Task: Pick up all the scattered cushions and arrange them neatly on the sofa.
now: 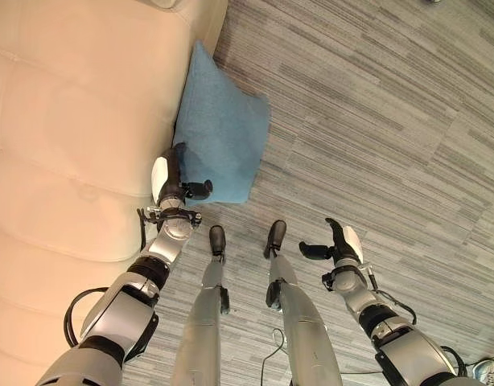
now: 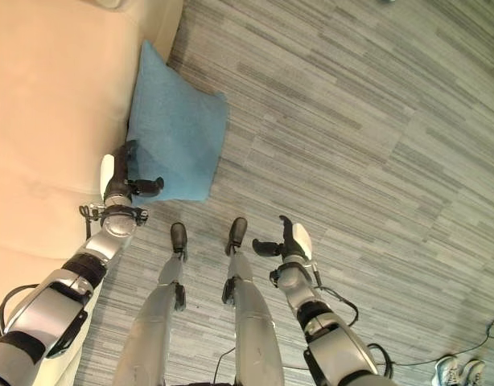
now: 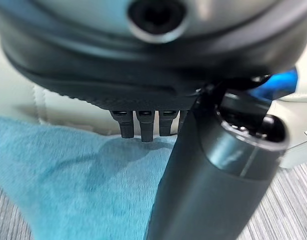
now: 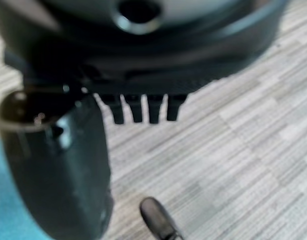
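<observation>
A blue cushion (image 1: 223, 133) leans on the floor against the front of the cream sofa (image 1: 62, 121). My left hand (image 1: 176, 178) is at the cushion's near left corner, fingers straight between cushion and sofa, thumb out over the cushion's lower edge. In the left wrist view the blue cushion (image 3: 63, 175) lies just past the straight fingers (image 3: 143, 125), with nothing clasped. My right hand (image 1: 337, 241) hangs open over bare floor to the right, well away from the cushion, holding nothing.
Grey striped carpet floor (image 1: 376, 121) stretches to the right and far side. The sofa takes up the whole left side. A pair of shoes (image 2: 460, 371) sits at the lower right corner.
</observation>
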Motion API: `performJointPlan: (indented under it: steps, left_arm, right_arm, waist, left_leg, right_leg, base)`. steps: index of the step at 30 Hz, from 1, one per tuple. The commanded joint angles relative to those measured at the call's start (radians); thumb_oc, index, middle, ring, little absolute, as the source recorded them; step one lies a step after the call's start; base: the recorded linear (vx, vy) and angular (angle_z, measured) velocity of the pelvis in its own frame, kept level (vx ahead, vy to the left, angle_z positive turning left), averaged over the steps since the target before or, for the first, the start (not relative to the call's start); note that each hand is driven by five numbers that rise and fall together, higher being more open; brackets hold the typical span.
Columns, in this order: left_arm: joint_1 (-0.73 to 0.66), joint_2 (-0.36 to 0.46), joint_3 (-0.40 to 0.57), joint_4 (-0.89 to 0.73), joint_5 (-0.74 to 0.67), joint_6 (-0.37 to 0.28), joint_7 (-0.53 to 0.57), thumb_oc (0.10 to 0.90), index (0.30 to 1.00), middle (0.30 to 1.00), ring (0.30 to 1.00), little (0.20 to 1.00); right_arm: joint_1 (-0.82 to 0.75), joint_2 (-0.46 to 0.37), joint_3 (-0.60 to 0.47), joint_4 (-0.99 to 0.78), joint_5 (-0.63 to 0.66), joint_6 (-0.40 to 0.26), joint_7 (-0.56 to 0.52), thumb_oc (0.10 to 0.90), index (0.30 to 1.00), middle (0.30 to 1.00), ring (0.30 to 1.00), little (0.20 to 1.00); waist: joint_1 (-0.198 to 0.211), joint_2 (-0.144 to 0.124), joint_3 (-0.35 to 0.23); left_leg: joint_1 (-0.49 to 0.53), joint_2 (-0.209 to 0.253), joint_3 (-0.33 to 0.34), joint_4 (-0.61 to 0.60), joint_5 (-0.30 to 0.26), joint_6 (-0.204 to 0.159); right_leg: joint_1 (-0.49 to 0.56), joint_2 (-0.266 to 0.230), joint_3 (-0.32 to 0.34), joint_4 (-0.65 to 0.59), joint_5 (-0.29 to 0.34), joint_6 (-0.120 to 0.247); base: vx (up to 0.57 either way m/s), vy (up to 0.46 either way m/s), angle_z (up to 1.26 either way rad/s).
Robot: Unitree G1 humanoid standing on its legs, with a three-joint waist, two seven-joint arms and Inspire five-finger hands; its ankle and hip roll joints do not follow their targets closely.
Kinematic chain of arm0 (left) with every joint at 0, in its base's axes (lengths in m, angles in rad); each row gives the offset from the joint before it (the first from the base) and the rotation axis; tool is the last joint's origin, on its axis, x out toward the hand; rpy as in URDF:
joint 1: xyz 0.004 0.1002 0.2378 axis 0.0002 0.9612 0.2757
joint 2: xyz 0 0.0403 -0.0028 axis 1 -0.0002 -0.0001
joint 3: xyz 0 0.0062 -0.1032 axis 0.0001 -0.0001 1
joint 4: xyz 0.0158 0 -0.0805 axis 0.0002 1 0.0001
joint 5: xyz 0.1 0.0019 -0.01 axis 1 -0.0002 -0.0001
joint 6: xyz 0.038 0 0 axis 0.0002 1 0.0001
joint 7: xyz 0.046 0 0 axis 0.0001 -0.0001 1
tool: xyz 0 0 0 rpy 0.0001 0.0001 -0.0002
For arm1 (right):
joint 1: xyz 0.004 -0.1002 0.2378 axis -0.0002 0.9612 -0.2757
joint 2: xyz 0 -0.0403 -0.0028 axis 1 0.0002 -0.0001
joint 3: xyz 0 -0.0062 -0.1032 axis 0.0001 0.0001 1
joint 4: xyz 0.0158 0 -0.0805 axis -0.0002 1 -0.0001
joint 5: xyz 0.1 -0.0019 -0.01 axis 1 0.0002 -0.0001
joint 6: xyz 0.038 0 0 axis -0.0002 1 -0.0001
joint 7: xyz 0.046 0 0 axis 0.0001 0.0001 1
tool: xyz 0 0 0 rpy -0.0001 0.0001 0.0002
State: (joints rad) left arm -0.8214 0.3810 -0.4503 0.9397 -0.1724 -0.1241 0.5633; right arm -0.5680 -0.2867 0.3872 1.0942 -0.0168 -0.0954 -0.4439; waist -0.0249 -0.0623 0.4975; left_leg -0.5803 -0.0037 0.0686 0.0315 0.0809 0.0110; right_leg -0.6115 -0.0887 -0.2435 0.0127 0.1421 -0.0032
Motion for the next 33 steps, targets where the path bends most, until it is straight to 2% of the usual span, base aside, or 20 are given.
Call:
performJointPlan:
  steps: [1,5,12,18,25,31,32,33]
  left_arm:
    - [-0.027,0.019,0.068,-0.019,0.04,-0.034,0.075,0.8,0.9,0.9,0.9,0.9]
    - [-0.028,0.011,0.101,-0.022,0.01,-0.039,0.101,0.8,0.9,0.9,0.9,0.9]
    - [-0.043,0.021,0.076,-0.017,0.016,-0.029,0.073,0.8,0.9,0.9,0.9,0.9]
    - [-0.102,0.014,0.05,0.011,-0.013,-0.029,0.044,0.8,0.9,0.9,0.9,0.9]
    - [-0.145,-0.025,0.015,0.037,-0.026,-0.026,0.017,0.8,0.9,0.9,0.9,0.9]
    - [-0.134,-0.102,-0.011,0.035,-0.079,-0.034,-0.044,0.8,0.9,0.9,0.9,0.9]
    - [-0.127,-0.113,-0.015,0.028,-0.089,-0.037,-0.053,0.562,0.542,0.542,0.542,0.542]
    - [-0.122,-0.122,-0.021,0.02,-0.096,-0.039,-0.06,0.444,0.366,0.366,0.366,0.366]
  right_arm:
    - [0.028,-0.009,0.029,0.02,0.009,-0.011,-0.043,0.8,0.9,0.9,0.9,0.9]
    - [0.037,-0.002,0.028,0.003,0.011,-0.013,-0.048,0.8,0.9,0.9,0.9,0.9]
    - [0.018,-0.016,0.028,0.005,0.01,-0.01,-0.046,0.8,0.9,0.9,0.9,0.9]
    - [-0.037,-0.028,0.038,0.018,0.02,-0.005,-0.045,0.8,0.9,0.9,0.9,0.9]
    - [-0.07,-0.03,0.047,0.035,0.036,-0.003,-0.042,0.8,0.9,0.9,0.9,0.9]
    - [-0.099,-0.032,0.058,0.05,0.053,0.003,-0.03,0.8,0.9,0.9,0.9,0.9]
    - [-0.101,-0.034,0.059,0.05,0.054,0.004,-0.029,0.8,0.9,0.9,0.9,0.9]
    - [-0.103,-0.035,0.06,0.051,0.057,0.004,-0.028,0.8,0.9,0.9,0.9,0.9]
  waist:
    - [-0.001,0.001,0.002]
    - [0.0,0.001,0.006]
    - [-0.002,0.003,0.017]
    - [-0.004,0.001,0.022]
    - [-0.012,0.001,0.022]
    - [-0.018,0.012,0.022]
    - [-0.017,0.014,0.022]
    - [-0.017,0.015,0.022]
  left_leg:
    - [-0.087,0.007,-0.062,0.092,-0.085,-0.035]
    - [-0.091,0.004,-0.065,0.09,-0.086,-0.034]
    - [-0.1,-0.002,-0.066,0.086,-0.087,-0.031]
    - [-0.148,-0.006,-0.072,0.091,-0.085,-0.026]
    - [-0.189,-0.012,-0.082,0.101,-0.085,-0.022]
    - [-0.197,-0.017,-0.082,0.083,-0.074,-0.019]
    - [-0.195,-0.019,-0.083,0.08,-0.072,-0.019]
    - [-0.193,-0.019,-0.083,0.077,-0.07,-0.018]
  right_leg:
    - [0.034,-0.05,0.03,0.015,-0.077,0.143]
    - [0.027,-0.052,0.027,0.017,-0.079,0.144]
    - [0.01,-0.058,0.03,0.025,-0.079,0.147]
    - [-0.038,-0.059,0.031,0.03,-0.073,0.148]
    - [-0.08,-0.056,0.037,0.03,-0.07,0.147]
    - [-0.106,-0.056,0.05,0.034,-0.072,0.147]
    - [-0.108,-0.055,0.051,0.036,-0.072,0.147]
    - [-0.108,-0.055,0.052,0.038,-0.073,0.147]
  base:
    - [0.0,0.0,0.0]
    - [0.0,0.0,0.0]
    - [0.01,0.016,0.0]
    - [0.0,0.003,0.02]
    - [0.0,0.0,0.01]
    - [0.0,0.0,0.0]
    - [0.0,0.0,0.0]
    - [0.0,0.0,0.0]
